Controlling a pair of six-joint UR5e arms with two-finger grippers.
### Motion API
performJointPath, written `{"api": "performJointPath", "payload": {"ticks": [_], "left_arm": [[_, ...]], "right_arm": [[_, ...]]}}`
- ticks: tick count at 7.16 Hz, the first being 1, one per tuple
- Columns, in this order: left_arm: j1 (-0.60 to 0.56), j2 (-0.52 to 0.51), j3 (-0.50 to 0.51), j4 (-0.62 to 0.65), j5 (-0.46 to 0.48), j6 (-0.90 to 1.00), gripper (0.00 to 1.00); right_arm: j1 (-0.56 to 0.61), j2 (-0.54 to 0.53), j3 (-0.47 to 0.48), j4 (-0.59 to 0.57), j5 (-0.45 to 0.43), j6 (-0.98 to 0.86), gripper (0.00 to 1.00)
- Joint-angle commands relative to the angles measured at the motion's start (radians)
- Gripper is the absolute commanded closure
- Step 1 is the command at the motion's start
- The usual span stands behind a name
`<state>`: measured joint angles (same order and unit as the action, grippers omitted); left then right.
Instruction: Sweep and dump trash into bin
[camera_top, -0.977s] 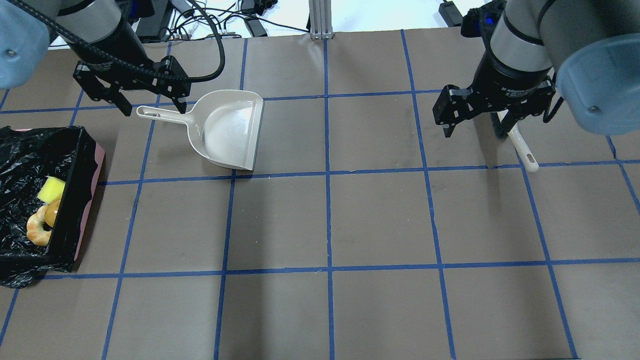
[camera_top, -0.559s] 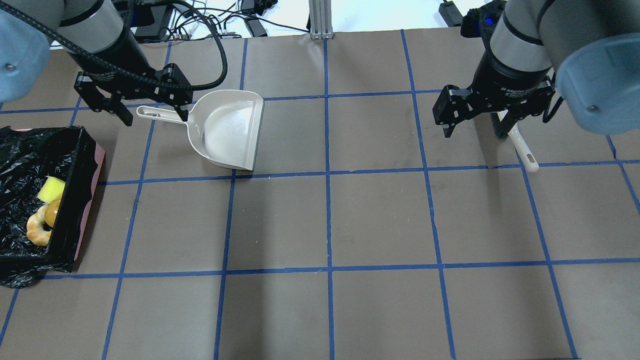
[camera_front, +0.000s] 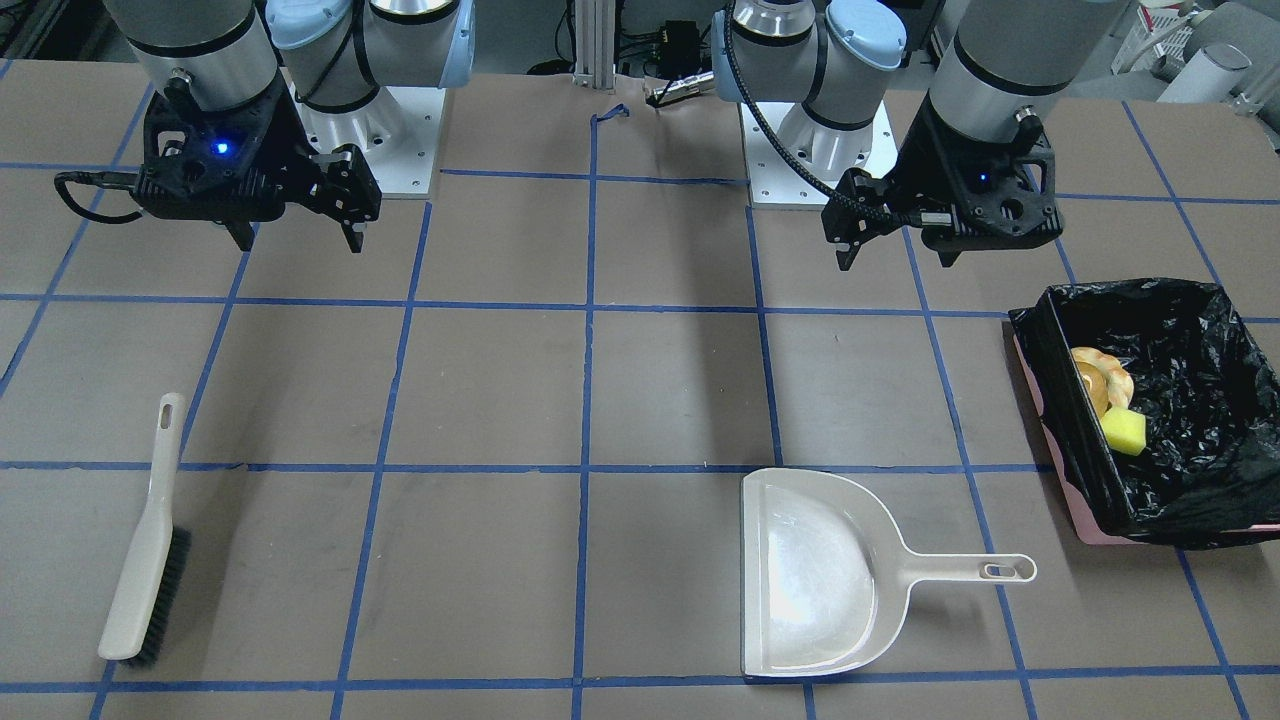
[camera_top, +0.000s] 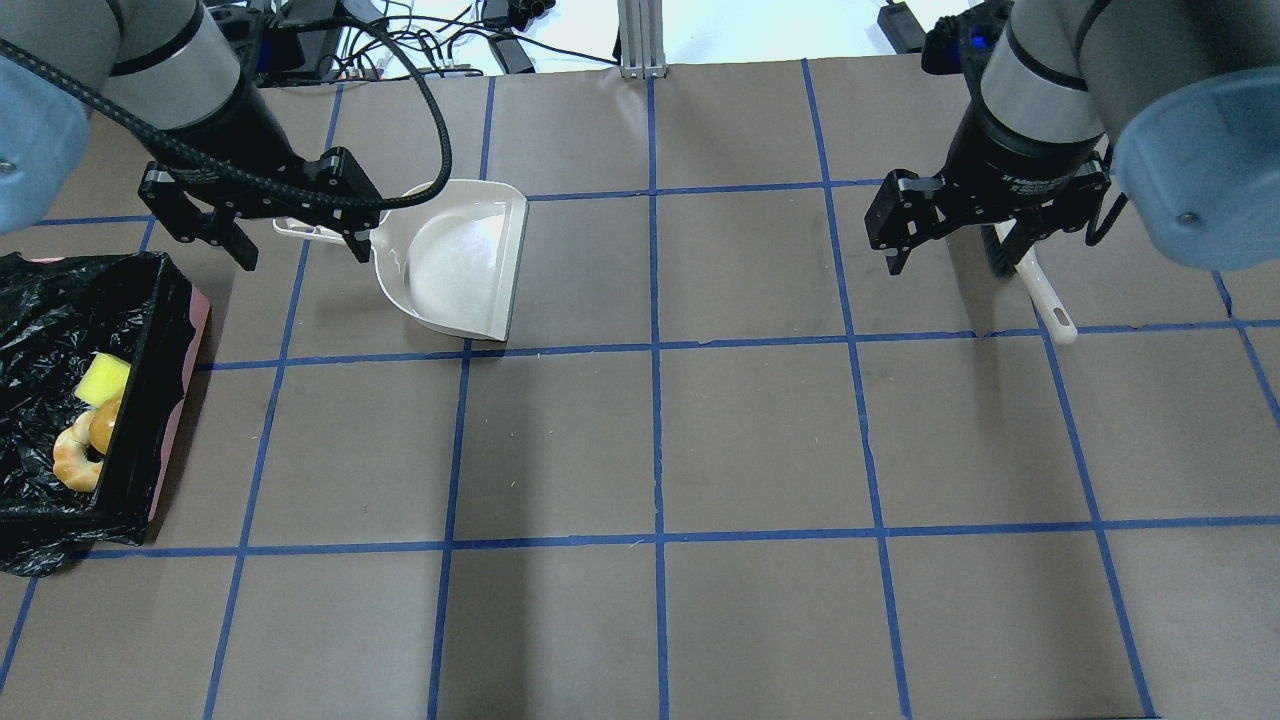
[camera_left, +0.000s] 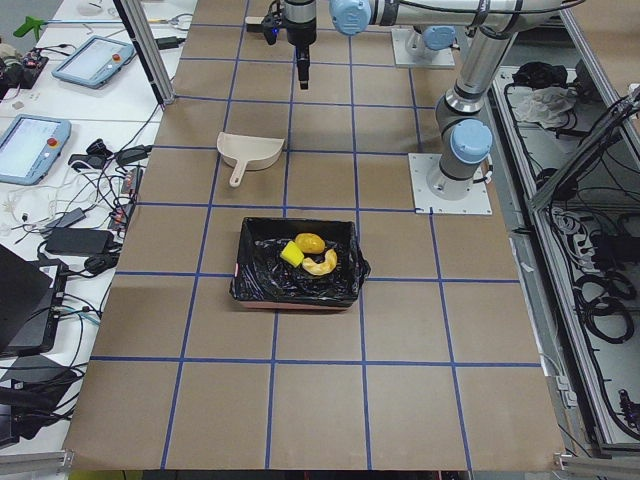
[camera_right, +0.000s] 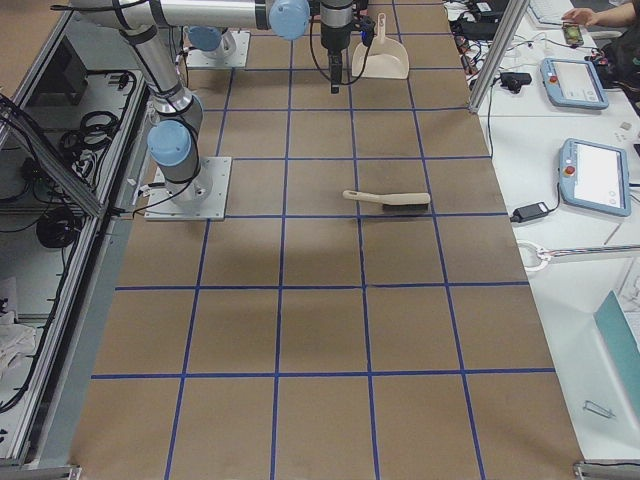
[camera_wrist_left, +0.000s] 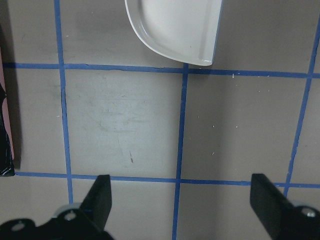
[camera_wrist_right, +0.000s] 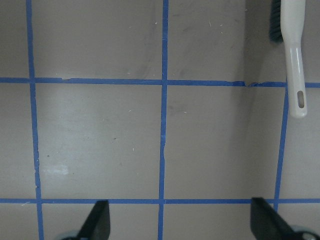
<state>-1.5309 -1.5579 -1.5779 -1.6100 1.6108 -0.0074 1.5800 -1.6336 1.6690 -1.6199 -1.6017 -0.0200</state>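
Note:
The bin (camera_top: 182, 400), pink and lined with a black bag, stands at the table's left edge. In it lie the yellow sponge (camera_top: 104, 379), the potato (camera_top: 104, 424) and the croissant (camera_top: 75, 462); they also show in the front view, sponge (camera_front: 1124, 430) and croissant (camera_front: 1110, 375). My left gripper (camera_top: 300, 252) is open and empty, hovering over the bare table on the near side of the beige dustpan (camera_top: 455, 265). My right gripper (camera_top: 948, 262) is open and empty, above the table beside the brush (camera_top: 1040, 290).
The dustpan (camera_front: 810, 570) lies flat and holds nothing. The brush (camera_front: 145, 540) lies flat on the far side. The left wrist view shows the dustpan's lip (camera_wrist_left: 175, 25); the right wrist view shows the brush handle (camera_wrist_right: 294, 50). Blue tape lines grid the brown table.
My left gripper has moved a little toward the near side. The right arm, dustpan, brush and bin have not moved.

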Motion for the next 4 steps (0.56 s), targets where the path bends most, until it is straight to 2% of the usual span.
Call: {"api": "performJointPath", "payload": {"ticks": [1,4], "left_arm": [[0.002,0.022,-0.013,-0.011,0.014,0.017,0.00],[0.002,0.022,-0.017,-0.010,0.014,0.023,0.00]], "right_arm": [[0.000,0.000,0.000,0.000,-0.004,-0.002,0.00],[-0.002,0.011,0.000,0.002,-0.001,0.000,0.00]]}}
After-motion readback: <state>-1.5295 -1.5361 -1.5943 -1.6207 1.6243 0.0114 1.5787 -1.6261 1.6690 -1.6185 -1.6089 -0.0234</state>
